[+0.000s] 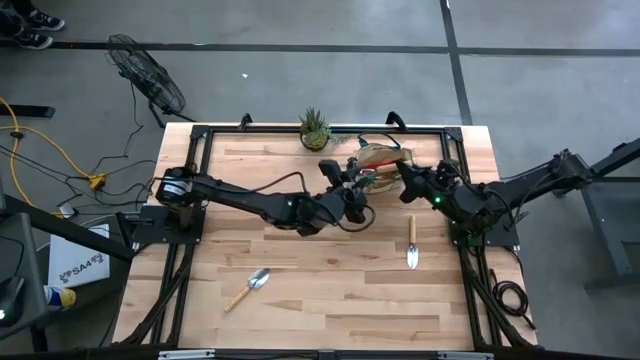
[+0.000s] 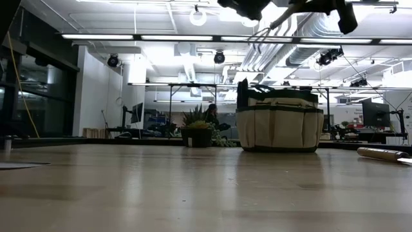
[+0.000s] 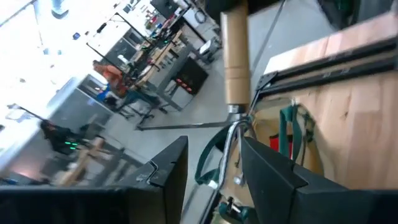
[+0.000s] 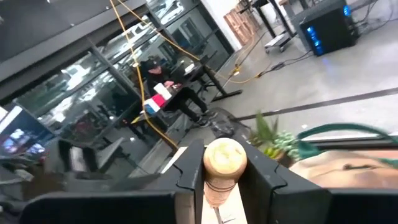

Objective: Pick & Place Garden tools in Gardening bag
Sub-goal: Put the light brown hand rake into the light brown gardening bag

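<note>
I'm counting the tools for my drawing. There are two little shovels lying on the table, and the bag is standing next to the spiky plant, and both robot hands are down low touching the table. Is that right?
Not quite. The two trowels do lie on the table, and the bag stands beside the plant. But the grippers aren't touching the table: the low view shows them up above the bag, the right gripper holding a wooden-handled rake.

Tan gardening bag [image 2: 279, 125] with dark green trim, pale wooden rake [image 4: 224, 165] handle
</note>
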You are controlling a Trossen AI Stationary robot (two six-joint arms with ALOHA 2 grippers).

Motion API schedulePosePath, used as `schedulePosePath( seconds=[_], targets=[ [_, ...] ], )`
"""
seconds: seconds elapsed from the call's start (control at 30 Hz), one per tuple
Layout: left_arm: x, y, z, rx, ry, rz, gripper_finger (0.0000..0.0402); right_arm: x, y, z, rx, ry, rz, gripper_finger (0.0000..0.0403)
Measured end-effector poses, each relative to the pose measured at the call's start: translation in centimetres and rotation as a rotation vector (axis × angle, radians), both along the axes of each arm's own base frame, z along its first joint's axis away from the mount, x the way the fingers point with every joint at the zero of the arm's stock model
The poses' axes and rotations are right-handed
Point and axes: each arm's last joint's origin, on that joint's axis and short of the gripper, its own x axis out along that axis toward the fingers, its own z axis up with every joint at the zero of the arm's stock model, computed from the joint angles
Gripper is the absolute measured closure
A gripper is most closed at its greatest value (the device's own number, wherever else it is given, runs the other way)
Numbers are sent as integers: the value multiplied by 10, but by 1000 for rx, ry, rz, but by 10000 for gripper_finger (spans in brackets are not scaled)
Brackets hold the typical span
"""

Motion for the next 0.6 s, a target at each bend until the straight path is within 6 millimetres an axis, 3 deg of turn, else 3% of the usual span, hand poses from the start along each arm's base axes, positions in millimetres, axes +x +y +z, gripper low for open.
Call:
schedulePosePath(
  seconds=[0.27, 0.6],
  targets=[
    [-30, 8, 26, -241, -22, -169, 257, -16, -12, 3, -16, 44, -22, 344],
    [-64, 48, 36, -497, 79, -175, 257, -19, -29, -2, 0, 133, 162, 344]
  ],
)
